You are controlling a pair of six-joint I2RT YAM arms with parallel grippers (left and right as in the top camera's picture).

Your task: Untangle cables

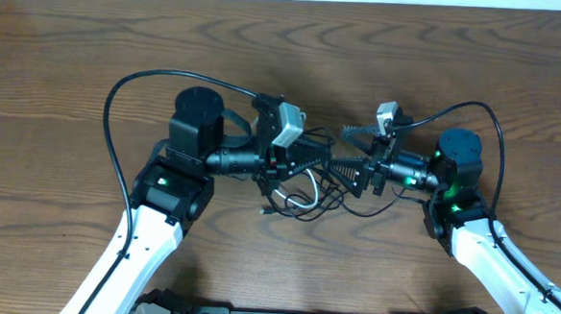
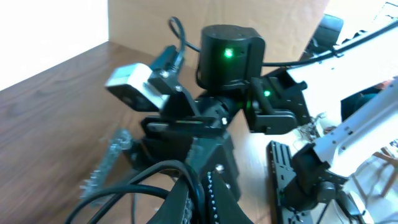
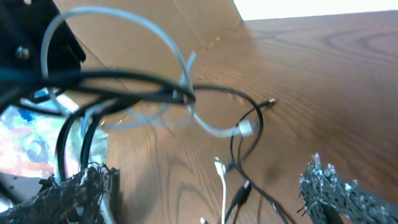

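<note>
The cables [image 1: 307, 199], thin black ones and a white one, hang in a tangle above the wooden table between my two arms. My left gripper [image 1: 311, 166] is shut on black cables [image 2: 143, 180], which run between its fingers [image 2: 200, 196] and lift the tangle. My right gripper [image 1: 353, 151] faces it and is wide open [image 3: 205, 186]. In the right wrist view a white cable [image 3: 205, 121] loops in the air, crossed by taut black cables [image 3: 137, 84]. Loose plugs [image 3: 221, 168] hang above the table beyond the right gripper's fingers.
The right arm's wrist [image 2: 230, 56] with a green light and its wrist camera [image 2: 134, 87] stand close in front of the left gripper. Thick black arm cables arch over both arms [image 1: 120, 101]. A cardboard panel [image 3: 155, 25] stands beyond the table.
</note>
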